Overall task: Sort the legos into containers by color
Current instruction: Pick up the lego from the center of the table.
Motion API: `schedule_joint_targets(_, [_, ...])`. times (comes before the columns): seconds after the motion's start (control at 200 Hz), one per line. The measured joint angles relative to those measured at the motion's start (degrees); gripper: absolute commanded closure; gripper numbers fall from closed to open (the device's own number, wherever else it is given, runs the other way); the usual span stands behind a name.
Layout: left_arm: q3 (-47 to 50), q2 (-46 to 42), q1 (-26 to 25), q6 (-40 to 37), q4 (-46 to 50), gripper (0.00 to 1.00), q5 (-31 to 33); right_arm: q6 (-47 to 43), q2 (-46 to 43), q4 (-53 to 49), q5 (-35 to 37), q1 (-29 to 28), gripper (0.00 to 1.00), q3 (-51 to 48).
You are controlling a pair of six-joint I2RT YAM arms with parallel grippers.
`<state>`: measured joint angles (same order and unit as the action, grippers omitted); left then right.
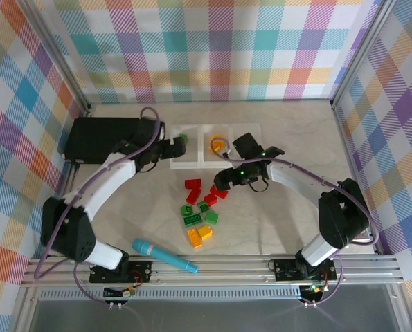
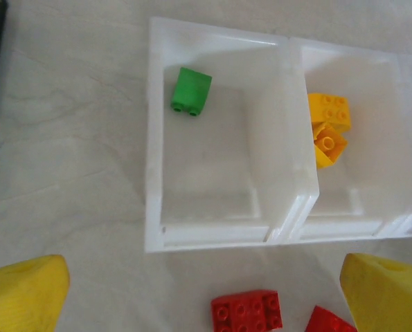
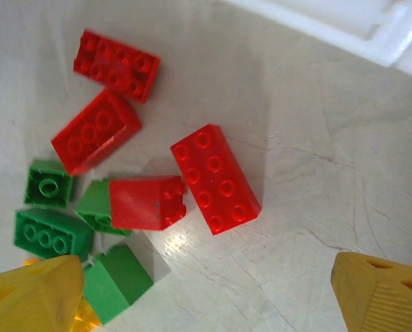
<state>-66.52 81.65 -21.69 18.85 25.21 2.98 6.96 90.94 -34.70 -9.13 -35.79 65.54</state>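
Our left gripper (image 2: pixel 206 294) hangs wide at the near rim of the containers (image 2: pixel 212 235), a green lego (image 2: pixel 191 90) in the leftmost. Our right gripper (image 3: pixel 212 290) gapes over red legos (image 3: pixel 216 178), bare table (image 3: pixel 330 173) beside them

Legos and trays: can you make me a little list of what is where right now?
left-hand tray: one green brick
middle tray: yellow-orange bricks
table: four red bricks and some green bricks, unsorted
left jaws: open, empty, by the trays
right jaws: open, empty, over the loose bricks
near edge: teal long object
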Motion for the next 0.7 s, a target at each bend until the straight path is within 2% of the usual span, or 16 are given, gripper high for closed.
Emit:
schedule_joint_targets(0.145, [6.73,-9.38,1.57,0.61,-3.61,0.0,-1.14,-10.91,-0.22,1.53,2.67,-2.97,0.08,-2.67])
schedule_joint_targets(0.3, [14.47,-17.38,1.6,1.51,-9.22,0.0,-2.21,-18.88,-0.35,3.26,4.26,-3.37,0.1,-6.78])
schedule_joint_targets(0.7, [19.3,-22.97,1.6,3.63,-15.91,0.0,-5.14,-25.11,7.76,5.75,9.44,-5.22,0.12,-6.14])
